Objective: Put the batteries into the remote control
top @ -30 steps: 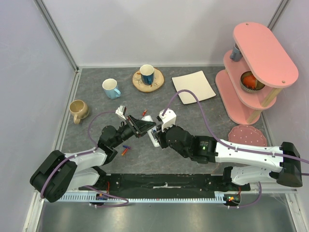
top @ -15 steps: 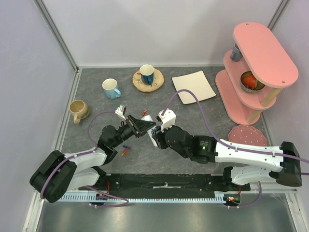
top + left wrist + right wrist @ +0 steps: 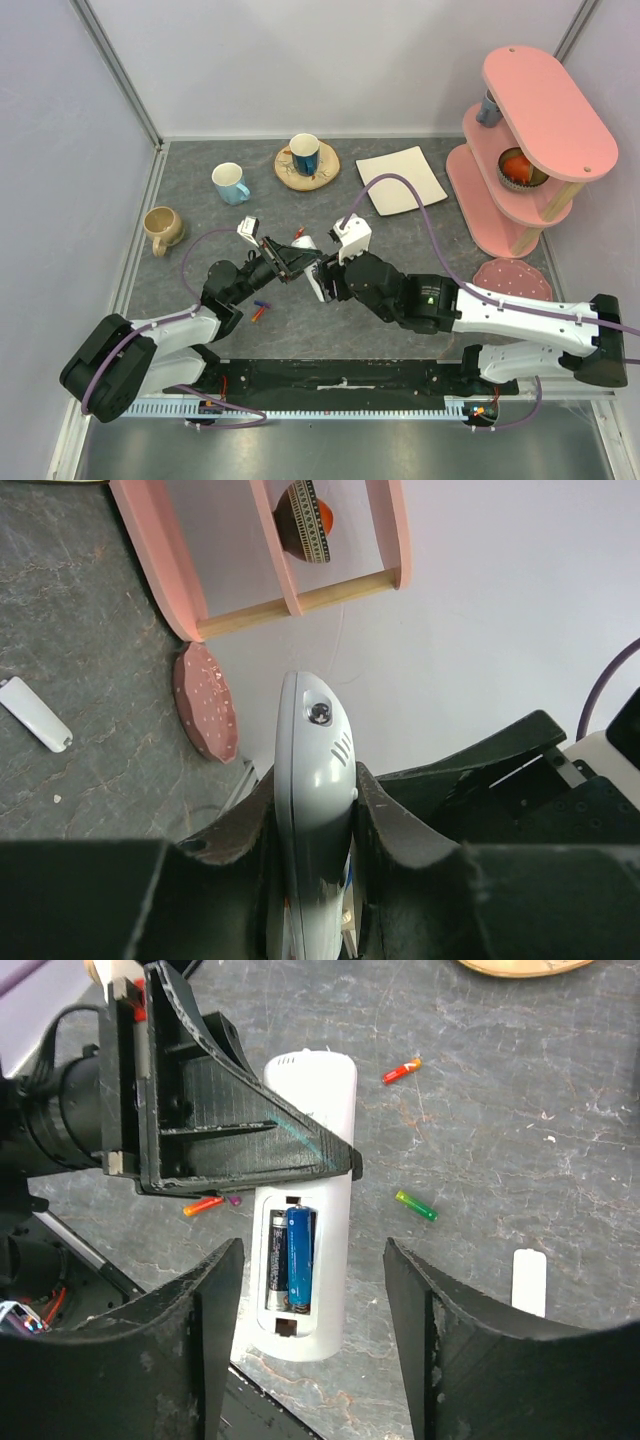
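Note:
My left gripper is shut on the white remote control and holds it edge-on above the table; in the left wrist view the remote sits between my fingers. In the right wrist view the remote faces back up with its compartment open. A blue battery and a dark battery lie in it. My right gripper is open and empty just above the compartment. Loose batteries lie on the table: red-orange, green, orange.
A small white cover lies on the table right of the remote. Three mugs, a white square plate, a pink shelf and a pink coaster stand around. More batteries lie near the left arm.
My right wrist has shifted slightly back and to the right over the remote. The left gripper still holds the remote in about the same place.

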